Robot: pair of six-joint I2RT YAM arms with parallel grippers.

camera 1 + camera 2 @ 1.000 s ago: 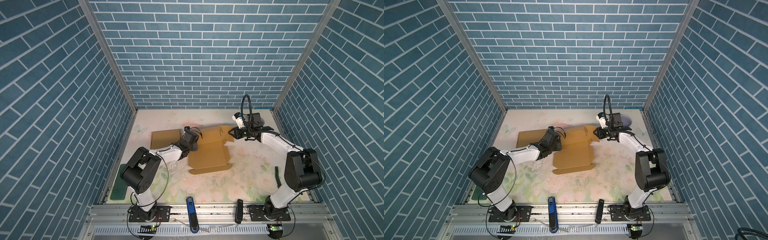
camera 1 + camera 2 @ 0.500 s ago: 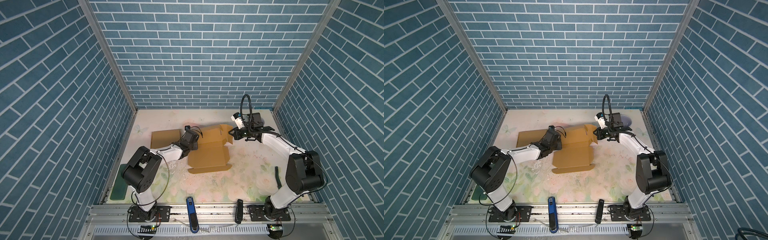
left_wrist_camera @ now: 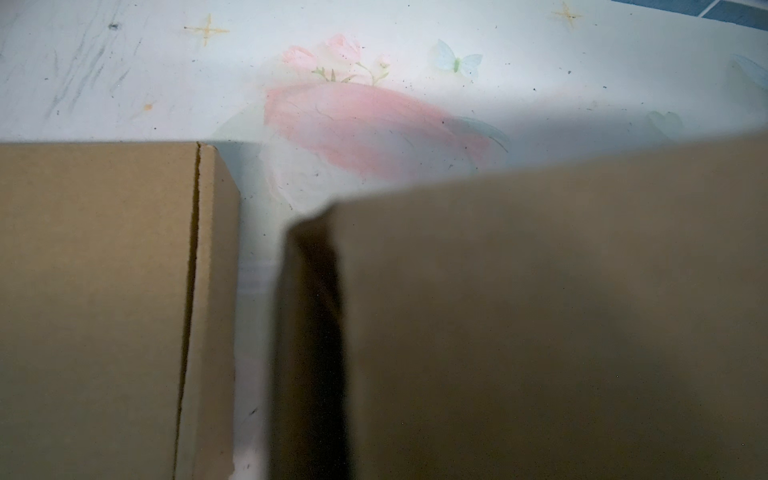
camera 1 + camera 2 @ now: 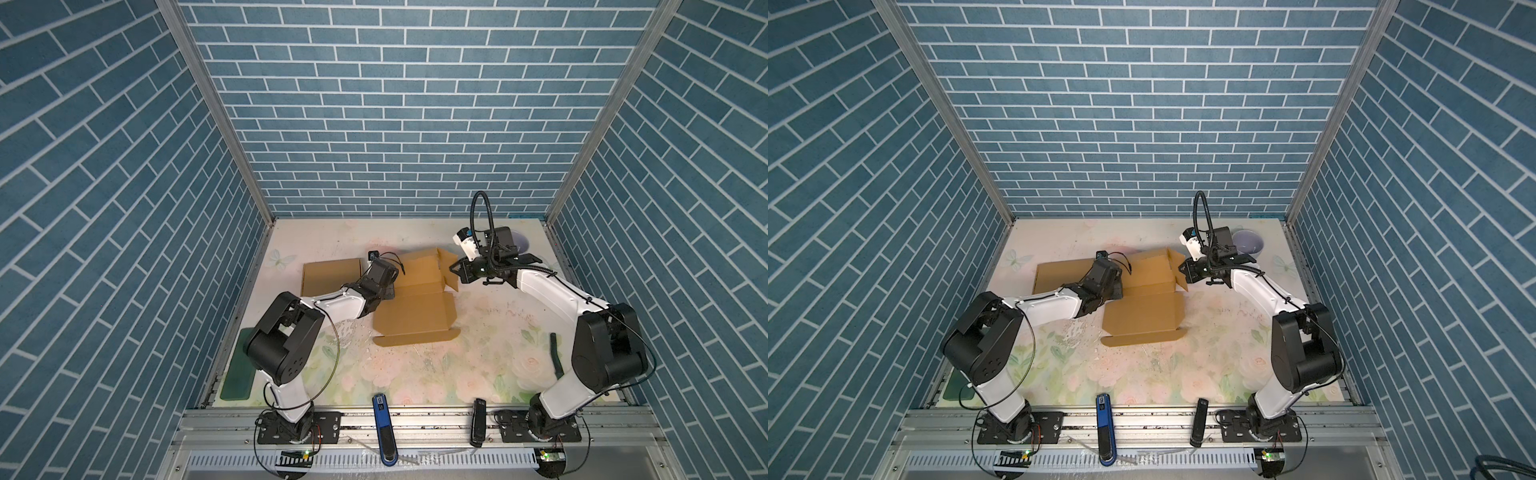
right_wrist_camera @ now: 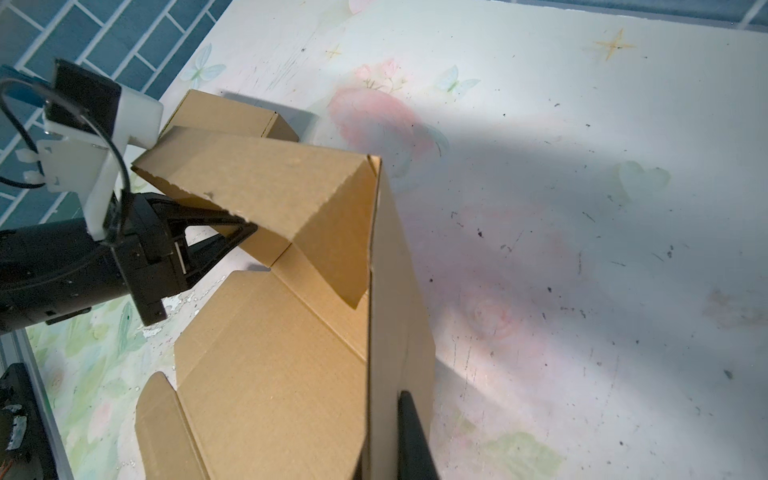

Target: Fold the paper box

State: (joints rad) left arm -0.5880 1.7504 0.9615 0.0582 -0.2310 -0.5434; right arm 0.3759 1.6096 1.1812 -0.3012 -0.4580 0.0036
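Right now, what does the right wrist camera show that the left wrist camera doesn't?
Only the right wrist view: the left gripper shut at a raised flap's edge, the flat tabbed panel of the paper box, and one finger of the right gripper against an upright wall.
Only the left wrist view: the narrow strip of table between the two boxes, seen close, with no gripper in sight.
Both: the paper box, the second box already closed, and the flowered table.
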